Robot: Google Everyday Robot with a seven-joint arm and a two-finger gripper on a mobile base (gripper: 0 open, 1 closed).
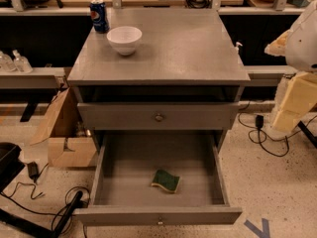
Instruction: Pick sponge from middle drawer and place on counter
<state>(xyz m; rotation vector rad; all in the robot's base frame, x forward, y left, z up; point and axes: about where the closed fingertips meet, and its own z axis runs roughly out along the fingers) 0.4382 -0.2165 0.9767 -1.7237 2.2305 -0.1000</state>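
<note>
The sponge (166, 181), green face up over a yellow layer, lies flat on the floor of the open middle drawer (131, 167), right of centre and near the front. The drawer is pulled far out, and its front with a small knob (159, 221) faces me. The counter (178, 48) is the grey top of the cabinet above it. My gripper (291, 105), on a white and cream arm, hangs at the right edge of the view. It is beside the cabinet's right side, well above and to the right of the sponge, and holds nothing that I can see.
A white bowl (124, 39) and a blue soda can (99, 16) stand on the counter's back left. A shut grey drawer front with a knob (158, 116) sits above the open drawer. A cardboard box (62, 133) and cables (44, 207) lie on the floor at the left.
</note>
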